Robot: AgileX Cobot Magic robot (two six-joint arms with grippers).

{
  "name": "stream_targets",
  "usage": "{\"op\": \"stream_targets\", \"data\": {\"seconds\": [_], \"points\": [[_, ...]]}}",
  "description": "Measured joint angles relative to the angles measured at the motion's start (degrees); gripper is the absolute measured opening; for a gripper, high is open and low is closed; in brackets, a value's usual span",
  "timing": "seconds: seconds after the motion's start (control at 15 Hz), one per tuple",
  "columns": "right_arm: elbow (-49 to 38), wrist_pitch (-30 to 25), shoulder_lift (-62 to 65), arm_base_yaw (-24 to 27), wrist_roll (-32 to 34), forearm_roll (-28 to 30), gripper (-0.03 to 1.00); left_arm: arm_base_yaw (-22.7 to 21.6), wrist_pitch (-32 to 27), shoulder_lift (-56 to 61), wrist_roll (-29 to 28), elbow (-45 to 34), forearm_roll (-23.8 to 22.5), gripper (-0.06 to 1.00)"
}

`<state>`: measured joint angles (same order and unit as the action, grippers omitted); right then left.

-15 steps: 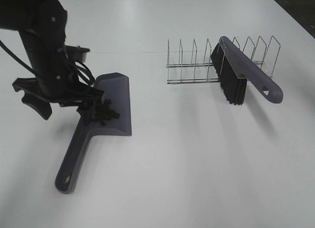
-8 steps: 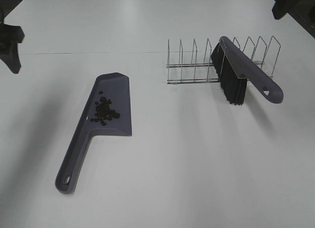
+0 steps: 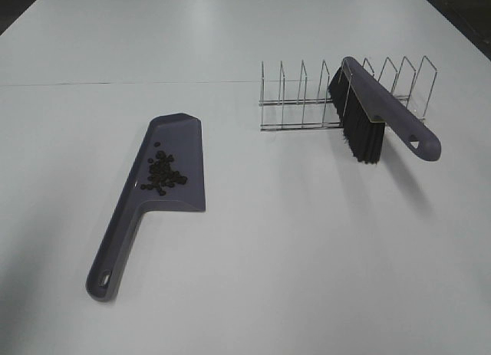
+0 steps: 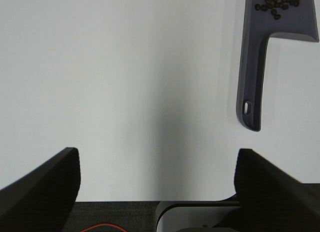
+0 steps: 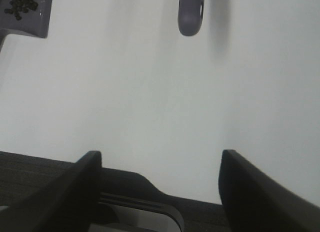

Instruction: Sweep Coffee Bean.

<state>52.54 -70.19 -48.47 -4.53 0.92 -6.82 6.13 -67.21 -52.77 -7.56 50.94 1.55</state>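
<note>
The left gripper shows only as two dark fingertips at the edge of its wrist view, spread wide apart with bare white table between them and nothing in their hold; the right gripper looks the same in its own view, jaws apart and empty. Neither gripper nor arm appears in the high view, so where they hang over the table cannot be told. Beyond the left gripper lies a purple dustpan, its pan cut off by the picture's edge. In the high view the dustpan lies flat, its long axis running from the handle end near the camera up and slightly rightward to the pan's open edge. The coffee bean cluster sits inside the pan, close to the wall where the handle joins; single beans are too small to count. Well apart to the right, a purple brush with black bristles rests tilted in a wire rack; the right wrist view catches only its handle tip.
</note>
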Motion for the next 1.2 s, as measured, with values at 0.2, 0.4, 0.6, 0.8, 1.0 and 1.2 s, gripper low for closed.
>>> {"op": "stream_targets", "data": {"seconds": [0.2,0.4,0.6,0.8,1.0,1.2], "points": [[-9.8,0.0,13.9,0.0,0.0,1.3,0.61,0.0,-2.5,13.5,0.0,-4.9,-1.0,0.75],[-14.9,-0.1,24.0,0.0,0.0,3.0,0.61,0.0,-2.6,27.3,0.0,-7.4,-2.6,0.75],[-20.5,-0.1,36.3,0.0,0.0,7.2,0.61,0.0,-2.6,39.8,0.8,-9.6,-3.3,0.75],[-24.0,0.1,46.2,0.0,0.0,7.2,0.61,0.0,-2.6,48.0,2.3,-13.1,-4.0,0.75],[-24.0,1.5,48.7,0.0,-0.1,7.2,0.61,0.0,-2.8,53.0,2.8,-17.0,-4.0,0.75],[-26.1,5.3,48.8,0.0,-0.9,6.8,0.61,0.0,1.5,53.0,3.9,-19.5,-2.5,0.75]]}}
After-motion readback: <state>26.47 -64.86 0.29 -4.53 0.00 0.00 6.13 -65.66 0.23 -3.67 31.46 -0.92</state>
